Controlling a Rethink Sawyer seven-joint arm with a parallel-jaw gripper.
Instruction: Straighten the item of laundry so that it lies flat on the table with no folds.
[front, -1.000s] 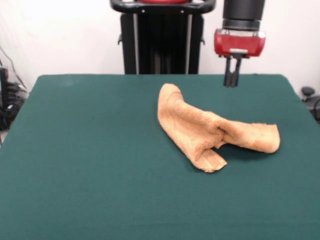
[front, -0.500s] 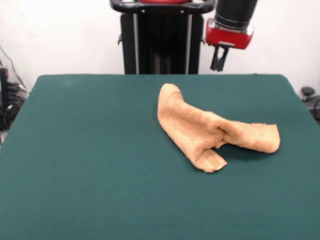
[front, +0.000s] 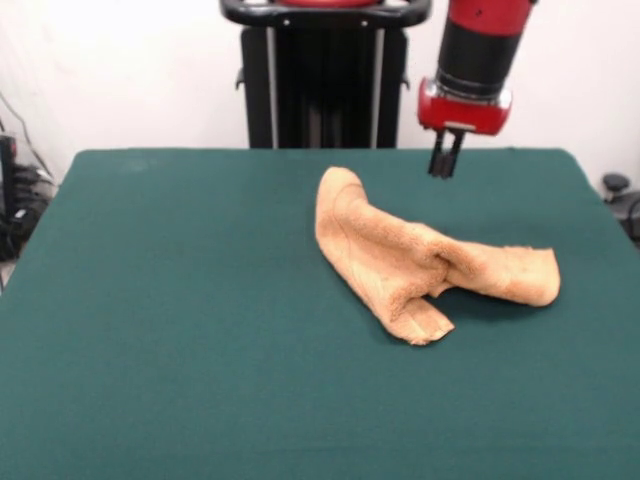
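Pincer (front: 441, 168): closed, empty, above the surface (front: 180, 320).
Towel (front: 420, 262): crumpled, below pincer, toward camera; long axis slanting upper-left to lower-right.

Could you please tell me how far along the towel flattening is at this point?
Nothing looks done: the fuzzy tan-orange terry towel lies bunched and folded on the dark green felt table. The red-and-black arm's gripper hangs above the table beyond the towel, holding nothing. Grasping and spreading remain.

Fuzzy terry-cloth towel (front: 420, 262) on matt, felt-like table (front: 180, 330) cloth
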